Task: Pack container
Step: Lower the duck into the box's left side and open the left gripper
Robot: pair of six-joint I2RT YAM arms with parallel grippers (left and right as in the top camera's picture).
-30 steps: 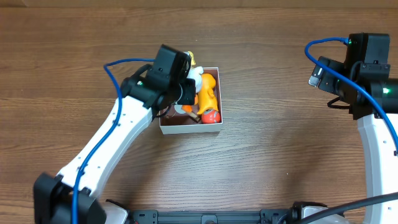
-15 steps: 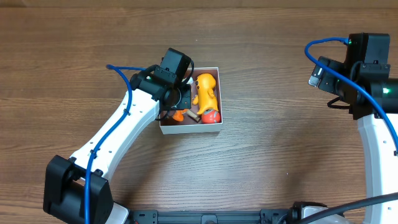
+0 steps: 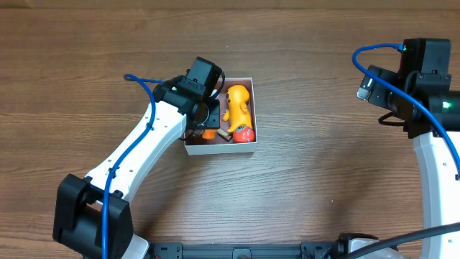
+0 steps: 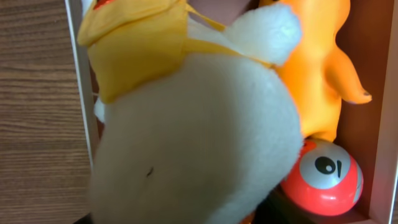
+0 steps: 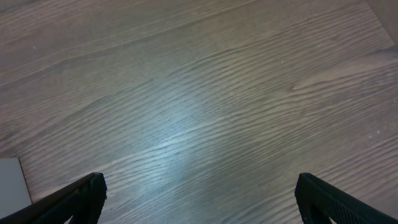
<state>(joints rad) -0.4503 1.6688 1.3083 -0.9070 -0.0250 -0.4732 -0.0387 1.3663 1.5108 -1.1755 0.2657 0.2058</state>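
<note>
The box (image 3: 219,150) looks light, stiff card, best held by a wall; left claw (image 3: 210,115) over it, half open and opening; right claw (image 5: 199,196) gapes wide.

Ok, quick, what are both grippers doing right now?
Left gripper: half open and opening, fingers hidden over the container, plush toy filling its camera view.
Right gripper: open, holding nothing.

Fuzzy cloth plush toy (image 4: 199,143), glossy plastic ball (image 4: 323,180), matt cardboard container (image 3: 219,150).

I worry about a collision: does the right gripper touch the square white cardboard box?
Apart. The overhead view shows wide bare wooden table between the right gripper and the box.
</note>
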